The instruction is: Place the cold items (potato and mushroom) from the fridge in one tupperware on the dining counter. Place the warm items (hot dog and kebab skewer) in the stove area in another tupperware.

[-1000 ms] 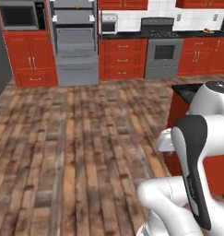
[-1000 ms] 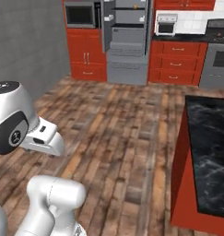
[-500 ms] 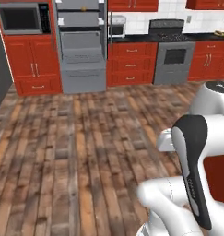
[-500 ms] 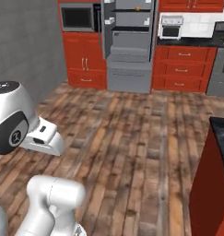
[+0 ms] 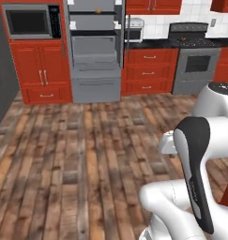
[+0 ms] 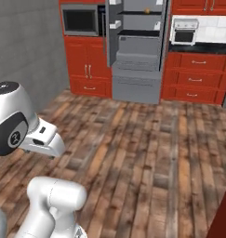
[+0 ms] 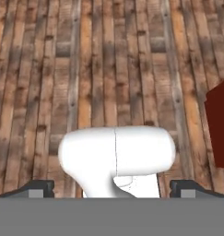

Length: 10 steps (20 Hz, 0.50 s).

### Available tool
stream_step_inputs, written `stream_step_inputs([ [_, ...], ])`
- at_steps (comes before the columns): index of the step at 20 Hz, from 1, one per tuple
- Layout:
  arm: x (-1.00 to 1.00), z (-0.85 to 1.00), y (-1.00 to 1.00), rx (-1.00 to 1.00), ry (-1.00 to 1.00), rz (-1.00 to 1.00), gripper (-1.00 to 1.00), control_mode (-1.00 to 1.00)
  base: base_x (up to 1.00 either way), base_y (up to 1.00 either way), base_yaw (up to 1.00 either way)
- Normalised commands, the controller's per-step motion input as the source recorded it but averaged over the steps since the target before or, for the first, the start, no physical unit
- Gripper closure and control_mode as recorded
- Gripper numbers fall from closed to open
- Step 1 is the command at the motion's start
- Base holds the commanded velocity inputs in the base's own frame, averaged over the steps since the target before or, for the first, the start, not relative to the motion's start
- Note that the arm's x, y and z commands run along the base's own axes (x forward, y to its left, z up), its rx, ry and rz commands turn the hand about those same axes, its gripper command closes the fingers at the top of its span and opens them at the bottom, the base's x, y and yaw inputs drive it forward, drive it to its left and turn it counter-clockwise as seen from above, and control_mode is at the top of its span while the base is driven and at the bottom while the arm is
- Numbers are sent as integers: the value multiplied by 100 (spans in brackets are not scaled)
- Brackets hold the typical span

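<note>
**Handling notes: cold items, fridge approach**

The gripper (image 7: 111, 188) points down at the wooden floor (image 7: 109, 69), jaws spread wide and carrying nothing. Its fingertips (image 7: 37, 188) stand far apart at the bottom of the hand view.

The fridge (image 5: 95, 51) stands open across the kitchen, well apart from the robot, between the microwave cabinet (image 5: 33, 51) and the red drawer units (image 5: 148, 70). A small orange-brown object (image 5: 98, 10) lies on the upper shelf; it is too small to identify as potato or mushroom. The other task items and the tupperware cannot be located from here.

Expected handling, as a judgement:
- Potato: firm, fairly heavy for its size, rounded. Grasp across the short axis at mid-body; it will likely roll if nudged off centre.
- Mushroom: light, soft, easily crushed. Close around the cap sides with gentle force; avoid pinching the stem.

Both items sit on a shelf inside the fridge compartment, so approach from the front, keeping the fingers clear of the shelf above and the open door (image 5: 119, 33).
</note>
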Motion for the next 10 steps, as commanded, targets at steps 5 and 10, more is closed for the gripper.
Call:
stream_step_inputs([
  [5,0,0,0,0,0,0,-100,100,100,-3,10],
  [10,0,0,0,0,0,0,-100,100,100,-1,-4],
])
